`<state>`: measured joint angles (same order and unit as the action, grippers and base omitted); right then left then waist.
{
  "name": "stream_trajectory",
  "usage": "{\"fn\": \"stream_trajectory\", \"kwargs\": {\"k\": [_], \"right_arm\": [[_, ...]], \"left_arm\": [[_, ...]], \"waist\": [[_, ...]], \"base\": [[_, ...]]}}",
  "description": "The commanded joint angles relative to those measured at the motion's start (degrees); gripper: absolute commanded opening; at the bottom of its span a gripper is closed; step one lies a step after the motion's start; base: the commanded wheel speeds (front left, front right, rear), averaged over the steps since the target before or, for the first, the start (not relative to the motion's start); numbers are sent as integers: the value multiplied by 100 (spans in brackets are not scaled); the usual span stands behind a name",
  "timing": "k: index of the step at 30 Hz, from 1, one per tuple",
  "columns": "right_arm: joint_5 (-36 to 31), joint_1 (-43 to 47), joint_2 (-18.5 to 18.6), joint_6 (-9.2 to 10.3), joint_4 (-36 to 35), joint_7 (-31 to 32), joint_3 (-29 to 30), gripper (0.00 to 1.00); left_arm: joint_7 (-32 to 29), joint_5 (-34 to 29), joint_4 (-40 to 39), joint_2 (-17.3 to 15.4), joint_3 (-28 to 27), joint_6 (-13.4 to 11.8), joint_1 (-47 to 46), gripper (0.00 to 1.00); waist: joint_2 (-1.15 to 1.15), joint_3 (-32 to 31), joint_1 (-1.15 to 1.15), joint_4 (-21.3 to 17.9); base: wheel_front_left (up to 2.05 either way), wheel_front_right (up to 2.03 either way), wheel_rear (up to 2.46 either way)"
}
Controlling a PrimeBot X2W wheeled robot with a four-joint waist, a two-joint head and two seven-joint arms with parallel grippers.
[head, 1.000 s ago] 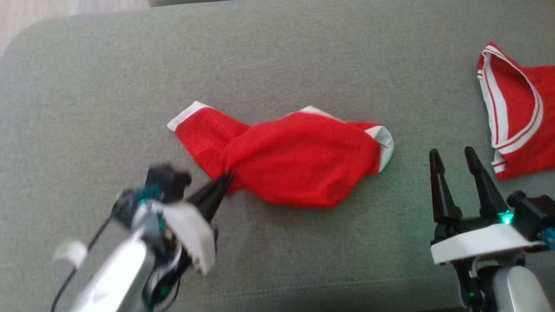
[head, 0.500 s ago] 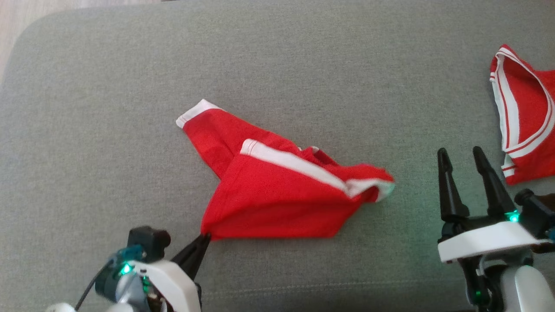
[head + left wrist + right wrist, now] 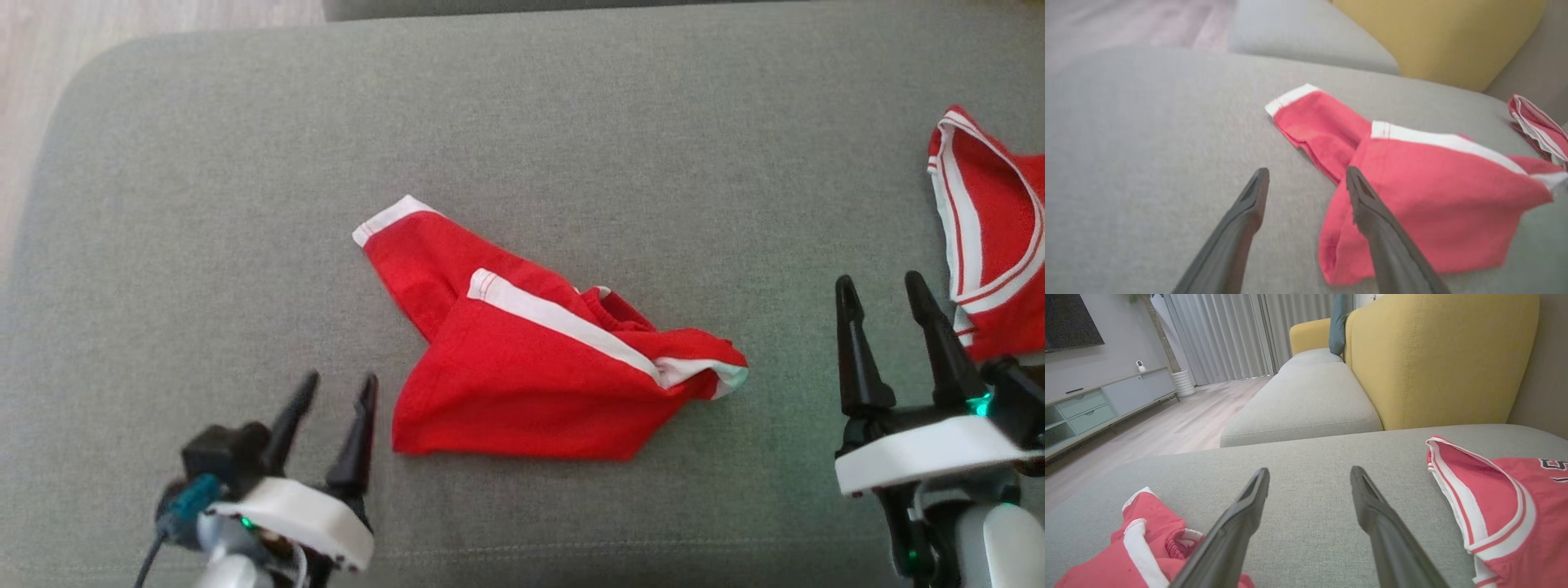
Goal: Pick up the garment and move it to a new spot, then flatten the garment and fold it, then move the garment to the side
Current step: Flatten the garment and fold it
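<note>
Flattening looks like the step in hand: the garment (image 3: pixel 539 359) lies bunched near the middle of the grey cushion (image 3: pixel 571 122), one white-hemmed leg pointing away to the robot's left and a white band running slantwise across the folded-over red cloth. Doing it well probably means pinching single layers at opposite edges, low against the cushion, and drawing them apart evenly so the overlap opens rather than drags. The left gripper (image 3: pixel 340 379) has its fingers spread moderately wide and holds nothing; its tips sit just beside the garment's near left corner and, by the head view, do not touch it. The right gripper (image 3: pixel 879 280) is likewise spread and empty, well apart from the garment and near a second red garment (image 3: pixel 988 237) at the cushion's right edge
</note>
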<state>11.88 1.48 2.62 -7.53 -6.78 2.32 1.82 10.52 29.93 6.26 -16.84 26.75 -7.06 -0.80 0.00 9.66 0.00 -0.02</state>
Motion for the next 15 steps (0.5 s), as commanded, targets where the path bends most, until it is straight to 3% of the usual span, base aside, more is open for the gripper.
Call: {"fn": "stream_trajectory", "kwargs": {"k": [1,9,15], "right_arm": [[-46,-48,26,4,-234,22,-161,100],[-151,79,26,4,-380,148,-268,100],[-94,150,26,4,-467,223,-359,100]], "left_arm": [[135,-103,-236,-68,-279,-68,-329,100],[431,-651,-807,-136,-786,-433,-503,100],[443,-758,-807,-228,-988,-465,-426,100]], "waist": [[0,-47,0,16],[0,-257,0,55],[0,-310,0,47]], "base": [[0,0,0],[0,0,0],[0,0,0]]}}
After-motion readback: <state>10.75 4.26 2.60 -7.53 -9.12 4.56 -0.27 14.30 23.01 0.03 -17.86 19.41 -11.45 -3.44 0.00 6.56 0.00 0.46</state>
